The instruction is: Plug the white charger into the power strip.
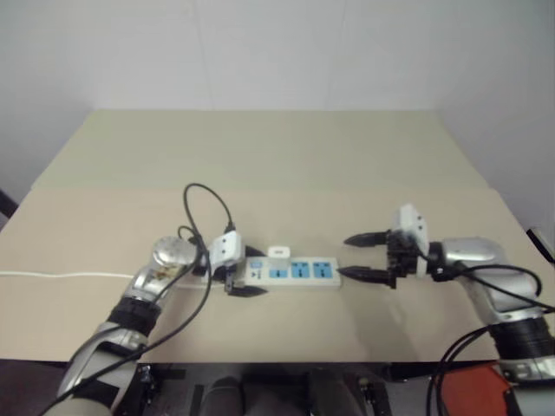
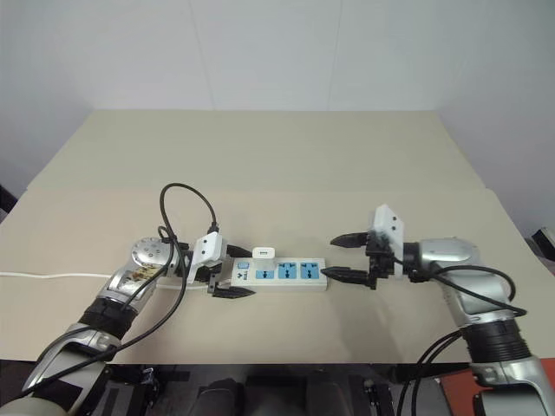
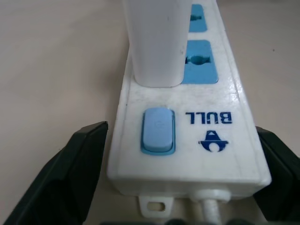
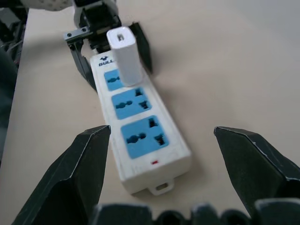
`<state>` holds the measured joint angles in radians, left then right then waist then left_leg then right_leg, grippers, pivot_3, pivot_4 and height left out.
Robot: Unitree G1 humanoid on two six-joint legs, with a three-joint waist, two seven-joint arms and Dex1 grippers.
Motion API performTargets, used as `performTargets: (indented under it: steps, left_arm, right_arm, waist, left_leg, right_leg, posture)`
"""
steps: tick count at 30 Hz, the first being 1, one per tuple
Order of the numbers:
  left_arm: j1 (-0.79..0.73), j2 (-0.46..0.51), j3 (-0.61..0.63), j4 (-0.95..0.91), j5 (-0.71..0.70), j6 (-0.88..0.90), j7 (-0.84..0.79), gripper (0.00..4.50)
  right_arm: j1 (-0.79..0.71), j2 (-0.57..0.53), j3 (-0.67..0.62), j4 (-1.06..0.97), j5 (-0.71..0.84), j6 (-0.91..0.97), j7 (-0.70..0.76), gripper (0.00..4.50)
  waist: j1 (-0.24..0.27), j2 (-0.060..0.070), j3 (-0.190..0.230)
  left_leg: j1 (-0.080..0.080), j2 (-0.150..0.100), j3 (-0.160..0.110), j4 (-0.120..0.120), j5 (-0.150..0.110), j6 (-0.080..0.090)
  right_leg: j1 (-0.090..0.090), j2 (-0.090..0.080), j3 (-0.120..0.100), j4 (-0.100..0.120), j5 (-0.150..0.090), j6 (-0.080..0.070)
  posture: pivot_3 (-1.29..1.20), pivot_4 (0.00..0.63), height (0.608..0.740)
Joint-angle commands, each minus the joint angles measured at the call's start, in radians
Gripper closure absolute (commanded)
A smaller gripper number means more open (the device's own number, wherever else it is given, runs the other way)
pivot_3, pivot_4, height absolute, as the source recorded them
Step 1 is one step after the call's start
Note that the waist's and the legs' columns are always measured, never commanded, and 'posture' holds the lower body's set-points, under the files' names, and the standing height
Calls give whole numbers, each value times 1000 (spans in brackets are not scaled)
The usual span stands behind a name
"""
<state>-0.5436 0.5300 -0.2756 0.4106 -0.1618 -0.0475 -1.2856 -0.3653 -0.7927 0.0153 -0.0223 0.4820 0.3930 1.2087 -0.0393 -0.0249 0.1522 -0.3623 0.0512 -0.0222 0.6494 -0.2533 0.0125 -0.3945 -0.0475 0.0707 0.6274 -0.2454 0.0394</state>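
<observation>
You are looking at the power strip [image 1: 290,271] lying flat on the tan table [image 1: 260,165], long axis running across in front of you, near the front edge. The white charger [image 4: 124,55] is standing upright in the socket nearest the switch end, seated against the blue face; two blue sockets beyond it are sitting free. A blue rocker switch [image 3: 158,131] is showing just beside the charger, at the cord end.

Your left gripper [image 2: 224,282] is sitting at the switch end of the strip, fingers spread, one black finger [image 3: 70,173] on each side of the strip's body. In the left wrist view a gap is showing between the near finger and the strip's side wall, so you are not pinching it.

Your right gripper [image 1: 366,256] is hovering just off the strip's far end, fingers spread wide and holding nothing, with the strip's end lying between the fingers in the right wrist view. A thin white cord [image 1: 61,276] is trailing off toward your left across the table.
</observation>
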Motion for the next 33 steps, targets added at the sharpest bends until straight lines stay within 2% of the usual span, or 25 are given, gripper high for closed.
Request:
performTargets:
  steps: [1,3,10,14,17,21,24,27,33]
  left_arm:
    - [-1,57,76,-122,-77,58,-43,22]
    - [16,110,111,-198,-119,102,-78,22]
    - [129,341,272,-447,-287,298,-167,22]
    - [188,438,356,-445,-278,304,-151,22]
    - [200,439,393,-412,-262,305,-88,22]
    - [233,396,413,-448,-289,350,-5,22]
    - [277,385,409,-500,-295,360,12,22]
    - [290,375,411,-520,-300,375,25,22]
    - [292,367,401,-529,-299,382,35,22]
  right_arm:
    - [10,-38,-65,-27,21,6,16,283]
    - [17,-56,-92,-26,26,8,17,283]
    - [78,-116,-175,-13,21,-14,26,283]
    - [148,-150,-230,-57,22,-8,15,283]
    - [194,-158,-266,-88,26,-1,-4,283]
    - [234,-149,-295,-112,-2,-4,-68,283]
    - [259,-151,-301,-123,-4,-9,-79,283]
    - [267,-151,-300,-128,-17,-15,-96,283]
    - [270,-149,-304,-132,-26,-6,-122,283]
  waist:
    - [0,0,0]
    - [-1,0,0]
    - [-1,2,2]
    - [5,4,7]
    - [13,5,8]
    - [18,5,8]
    - [19,5,8]
    - [21,4,9]
    - [22,4,9]
  left_leg:
    - [-4,0,0,0,0,0]
    - [-10,0,0,1,0,0]
    - [-10,0,0,-3,0,0]
    - [-9,0,0,-3,0,0]
    - [-8,0,1,-3,0,0]
    - [-7,0,1,-3,0,-1]
    - [-8,0,1,-3,0,-1]
    - [-8,0,1,-3,0,-1]
    - [-7,0,1,-3,0,-1]
  right_leg:
    - [-4,0,0,0,0,0]
    - [-11,0,0,1,5,-7]
    - [-11,0,0,-2,5,-7]
    - [-11,0,0,-1,4,-6]
    - [-10,0,0,-1,1,-1]
    - [-10,0,0,0,0,0]
    - [-10,0,0,-1,0,-1]
    - [-11,0,0,-1,4,-7]
    - [-10,0,0,-1,4,-6]
  posture:
    - [0,150,740]
    - [0,150,740]
    - [0,150,740]
    - [0,150,740]
    - [0,150,740]
    - [0,150,740]
    - [0,150,740]
    - [0,150,740]
    - [0,150,740]
